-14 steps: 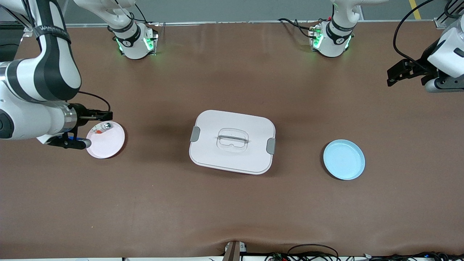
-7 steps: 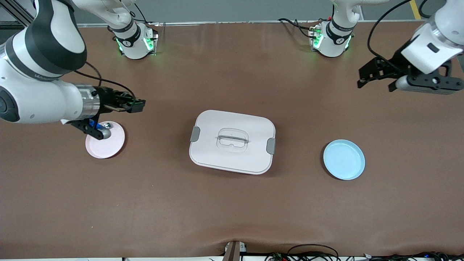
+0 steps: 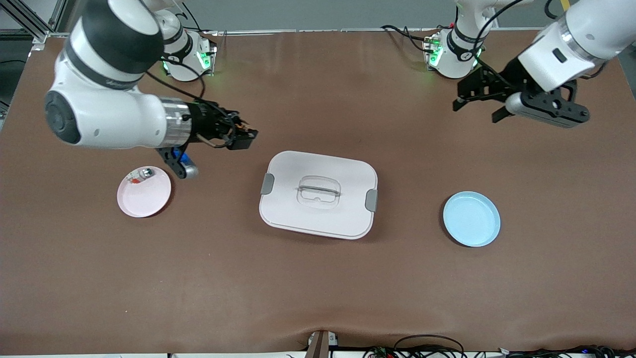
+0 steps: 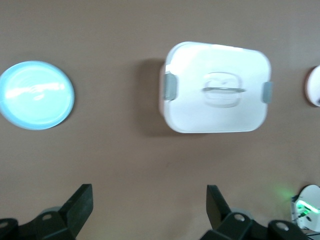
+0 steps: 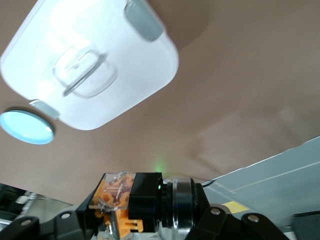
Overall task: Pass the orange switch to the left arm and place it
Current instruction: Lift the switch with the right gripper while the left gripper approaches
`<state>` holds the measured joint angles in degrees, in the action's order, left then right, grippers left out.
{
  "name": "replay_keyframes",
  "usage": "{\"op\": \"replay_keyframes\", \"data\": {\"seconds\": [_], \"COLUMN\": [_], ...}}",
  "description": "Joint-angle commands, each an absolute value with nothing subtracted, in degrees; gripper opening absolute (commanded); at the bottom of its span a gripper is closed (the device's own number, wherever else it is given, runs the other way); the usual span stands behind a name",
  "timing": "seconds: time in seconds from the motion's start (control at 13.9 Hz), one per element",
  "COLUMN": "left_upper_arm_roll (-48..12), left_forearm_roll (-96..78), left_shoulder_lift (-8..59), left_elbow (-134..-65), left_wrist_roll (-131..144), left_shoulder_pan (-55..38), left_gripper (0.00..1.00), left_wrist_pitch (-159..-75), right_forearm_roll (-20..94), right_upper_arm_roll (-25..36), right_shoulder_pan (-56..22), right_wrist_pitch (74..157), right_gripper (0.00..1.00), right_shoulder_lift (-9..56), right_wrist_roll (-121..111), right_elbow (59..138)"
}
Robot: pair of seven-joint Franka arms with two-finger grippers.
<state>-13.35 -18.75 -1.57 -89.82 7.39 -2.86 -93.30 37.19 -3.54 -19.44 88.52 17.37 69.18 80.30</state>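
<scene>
The orange switch [image 3: 242, 131] is pinched in my right gripper [image 3: 244, 138], which is shut on it up in the air over bare table, beside the box's corner toward the right arm's end. In the right wrist view the switch [image 5: 125, 200] shows a black body and an orange middle between the fingers of the right gripper [image 5: 120, 212]. The white box [image 3: 318, 194] with grey clips lies mid-table. My left gripper [image 3: 474, 112] hangs open and empty over the table close to its own base. In the left wrist view the left gripper [image 4: 150, 202] has the box [image 4: 216, 87] ahead of it.
A pink plate [image 3: 144, 196] toward the right arm's end holds a small silver-green item with a red bit [image 3: 141, 175]. A light blue plate [image 3: 471, 219] lies toward the left arm's end. Both arm bases stand along the table's edge farthest from the front camera.
My right gripper has lifted off the pink plate and travelled toward the box with the switch in it. My left gripper has swung in from the table's end toward the middle, still open.
</scene>
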Motion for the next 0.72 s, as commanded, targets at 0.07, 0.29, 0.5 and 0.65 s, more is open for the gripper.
{"op": "replay_keyframes", "data": {"seconds": [0.07,0.29,0.5,0.65], "left_upper_arm_roll": [-16.95,-19.86,-21.09,-22.32], "left_forearm_roll": [-22.5,-22.59,-27.65,-29.26], "left_shoulder_lift": [-0.62,0.44,2.45,2.9], "left_elbow": [-88.77,-88.77,-89.2,-89.12], "left_wrist_roll": [7.21,8.26,8.44,8.52], "left_shoulder_pan": [-2.72,-2.72,-2.64,-2.72], "left_gripper": [1.0,0.9,0.91,0.91], "left_wrist_pitch": [-98.6,-100.45,-101.6,-103.17], "right_forearm_roll": [40.25,41.74,46.04,49.03], "right_upper_arm_roll": [-2.99,-2.99,-2.99,-2.99], "right_shoulder_pan": [-25.21,-29.17,-31.72,-32.95], "right_wrist_pitch": [97.53,105.0,113.0,115.57], "right_gripper": [0.17,0.16,0.16,0.14], "right_shoulder_lift": [17.75,18.63,19.51,20.12], "right_wrist_roll": [80.66,86.38,90.96,91.67], "right_elbow": [79.54,79.54,79.54,79.54]}}
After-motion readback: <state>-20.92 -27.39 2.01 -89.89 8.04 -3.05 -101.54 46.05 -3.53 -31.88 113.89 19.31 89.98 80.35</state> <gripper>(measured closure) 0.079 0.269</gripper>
